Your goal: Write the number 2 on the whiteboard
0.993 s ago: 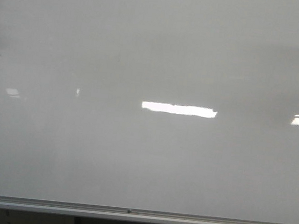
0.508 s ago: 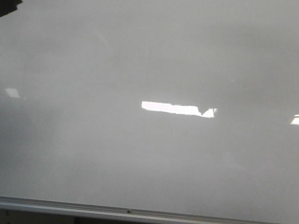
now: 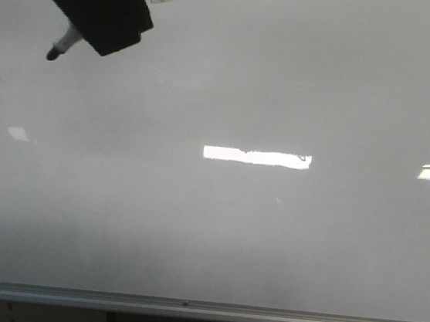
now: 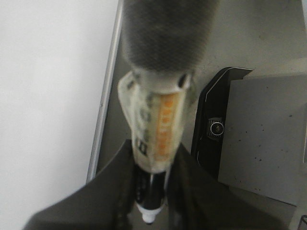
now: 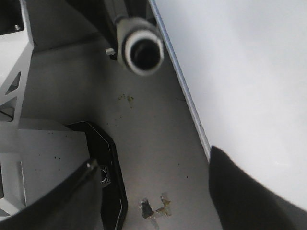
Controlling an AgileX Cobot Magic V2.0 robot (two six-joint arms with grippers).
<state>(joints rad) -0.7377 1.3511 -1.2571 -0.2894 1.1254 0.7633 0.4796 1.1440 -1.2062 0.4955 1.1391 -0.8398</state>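
Observation:
The whiteboard (image 3: 215, 231) fills the front view, glossy grey-white with a silver frame rail (image 3: 198, 310) along its lower edge. No number 2 shows on it. My left gripper (image 3: 105, 32) reaches in from the upper left corner, shut on a marker (image 3: 65, 40) whose dark tip (image 3: 52, 54) points down-left over the board. In the left wrist view the taped marker (image 4: 158, 124) sits tight in the left gripper (image 4: 153, 153), next to the whiteboard (image 4: 48, 96). My right gripper (image 5: 153, 191) is open and holds nothing, beside the whiteboard (image 5: 249, 72).
Bright light reflections (image 3: 256, 157) lie across the board's middle and right edge. A black device with a lens (image 5: 108, 163) and grey metal brackets (image 5: 14, 52) lie on the grey surface beside the board. Tape scraps (image 5: 156, 208) lie on the grey surface below the right gripper. A round black-and-white cylinder end (image 5: 141, 50) hangs nearby.
The left gripper has come further into the front view from the upper left corner, moving right and down; the marker tip now shows over the board.

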